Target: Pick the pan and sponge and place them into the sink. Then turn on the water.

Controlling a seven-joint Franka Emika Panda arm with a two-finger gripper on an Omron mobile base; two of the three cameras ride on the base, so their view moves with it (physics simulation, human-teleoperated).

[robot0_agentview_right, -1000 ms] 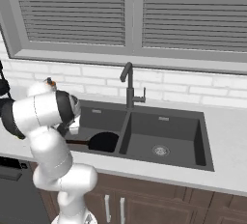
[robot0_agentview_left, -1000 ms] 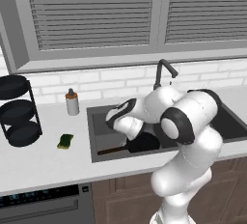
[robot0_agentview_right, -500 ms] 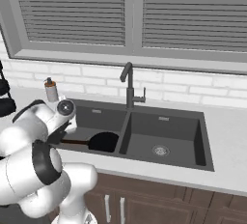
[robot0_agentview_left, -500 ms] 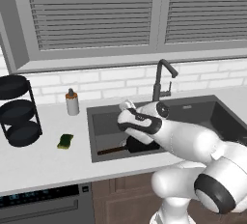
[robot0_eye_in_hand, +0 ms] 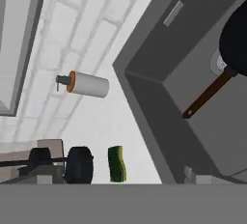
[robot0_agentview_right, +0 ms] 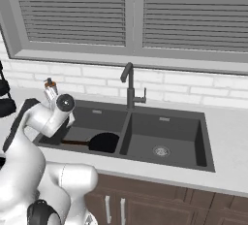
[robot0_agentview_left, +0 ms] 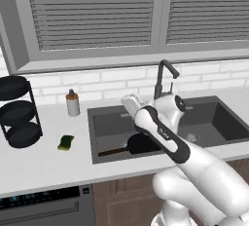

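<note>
The black pan [robot0_agentview_left: 141, 144] lies in the left basin of the dark grey sink [robot0_agentview_left: 91, 119], its brown handle [robot0_agentview_left: 112, 151] pointing left. In the hand view the pan [robot0_eye_in_hand: 237, 37] is at the right edge. The yellow and green sponge [robot0_agentview_left: 65, 142] rests on the white counter left of the sink. My gripper [robot0_agentview_left: 125, 99] hangs above the left basin's back edge, open and holding nothing. It faces the counter, and the sponge [robot0_eye_in_hand: 116, 163] shows low between its tips. No water shows at the faucet [robot0_agentview_left: 163, 76].
A soap bottle [robot0_agentview_left: 73, 103] stands on the counter behind the sponge, near the sink's back left corner. A black tiered rack [robot0_agentview_left: 17, 113] stands at the far left. The right basin [robot0_agentview_right: 162, 146] holds only its drain.
My hand has risen out of the left basin, away from the pan, and turned toward the counter on the left. The pan stays in the basin and the sponge has not moved.
</note>
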